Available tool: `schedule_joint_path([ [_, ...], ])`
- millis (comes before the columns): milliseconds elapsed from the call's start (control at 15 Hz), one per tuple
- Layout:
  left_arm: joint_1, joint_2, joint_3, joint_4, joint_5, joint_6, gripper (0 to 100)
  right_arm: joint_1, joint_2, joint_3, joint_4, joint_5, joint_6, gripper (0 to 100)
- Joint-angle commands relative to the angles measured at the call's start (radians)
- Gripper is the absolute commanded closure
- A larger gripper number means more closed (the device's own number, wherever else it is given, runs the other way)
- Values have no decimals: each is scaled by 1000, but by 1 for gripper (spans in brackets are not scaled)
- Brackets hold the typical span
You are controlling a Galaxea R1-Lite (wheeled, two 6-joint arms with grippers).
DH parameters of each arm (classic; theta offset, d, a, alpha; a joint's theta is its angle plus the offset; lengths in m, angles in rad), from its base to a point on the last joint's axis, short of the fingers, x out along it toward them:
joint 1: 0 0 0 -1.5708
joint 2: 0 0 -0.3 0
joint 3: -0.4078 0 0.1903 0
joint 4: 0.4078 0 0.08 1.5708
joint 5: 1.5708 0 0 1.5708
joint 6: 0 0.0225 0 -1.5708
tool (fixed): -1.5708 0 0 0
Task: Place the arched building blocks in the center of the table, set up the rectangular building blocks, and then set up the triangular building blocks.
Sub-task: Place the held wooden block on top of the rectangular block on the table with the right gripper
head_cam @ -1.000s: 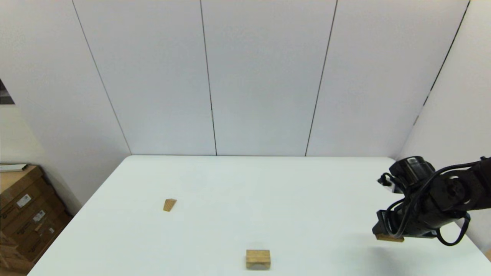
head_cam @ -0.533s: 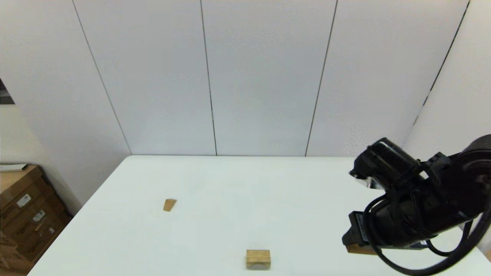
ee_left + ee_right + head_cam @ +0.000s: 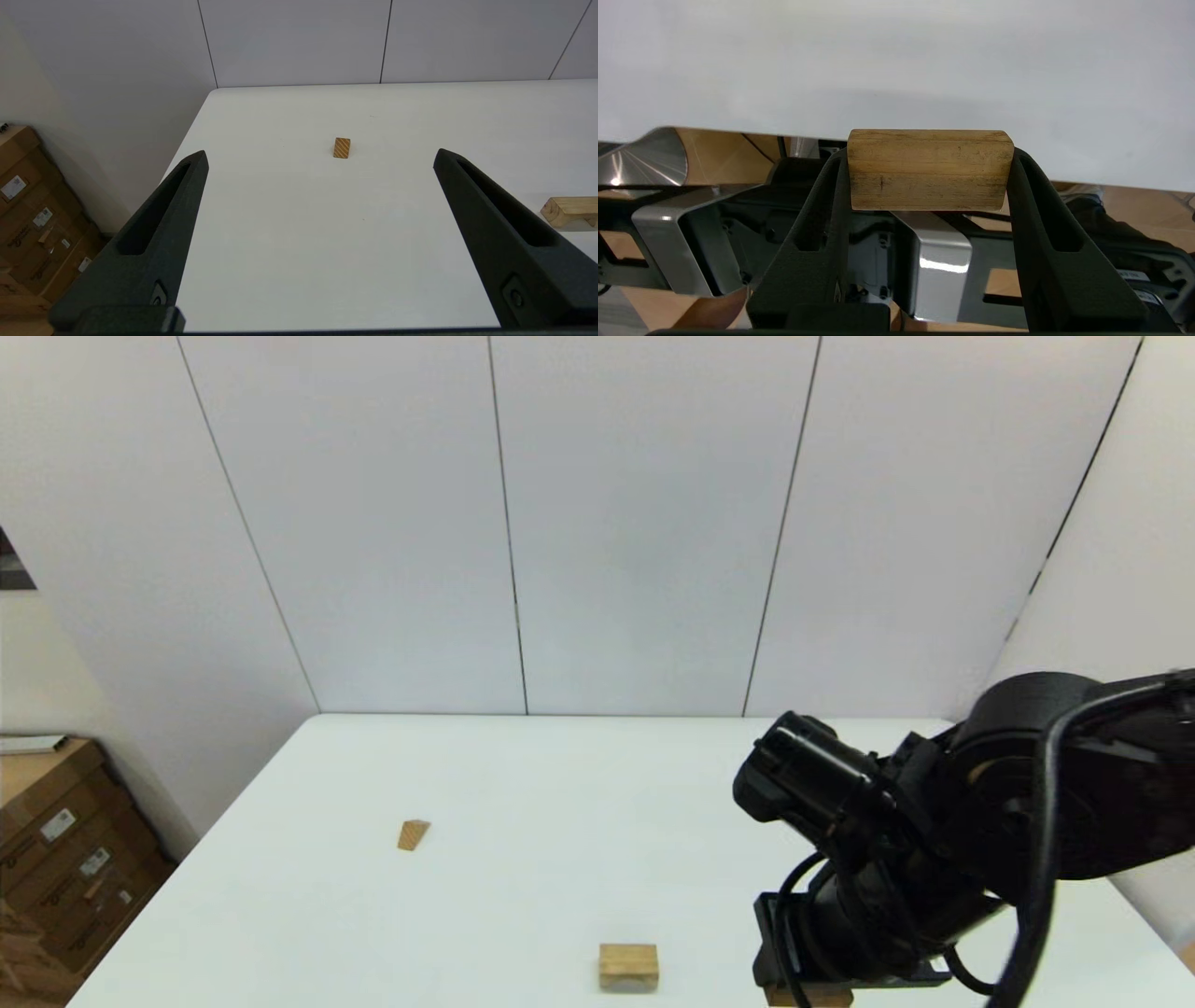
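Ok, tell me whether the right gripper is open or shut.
Shut: the right gripper clamps the rectangular block between both fingers.

Lab: bare white panel walls [image 3: 635,523], stacked cardboard boxes [image 3: 65,859].

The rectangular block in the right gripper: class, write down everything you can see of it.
The rectangular block is a solid brown wooden slab with straight grain lines, a few dark specks and slightly rounded corners. The right gripper is shut on it, one black finger pressed against each short end, so it lies crosswise between them. It hangs clear above the white table, near the front edge, to the right of the arched block. In the head view only its lower edge peeks out under the arm.
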State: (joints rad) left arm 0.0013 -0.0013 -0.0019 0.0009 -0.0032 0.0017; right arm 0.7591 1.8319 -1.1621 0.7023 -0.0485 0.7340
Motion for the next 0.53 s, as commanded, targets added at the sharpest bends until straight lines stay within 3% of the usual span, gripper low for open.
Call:
schedule_joint_path([
  [67, 0, 1, 0, 1, 0, -2, 0, 35, 187, -126, -1, 30, 1, 100],
  [533, 0, 1, 0, -1, 0, -2, 0, 197, 369, -418, 8, 42, -13, 100],
])
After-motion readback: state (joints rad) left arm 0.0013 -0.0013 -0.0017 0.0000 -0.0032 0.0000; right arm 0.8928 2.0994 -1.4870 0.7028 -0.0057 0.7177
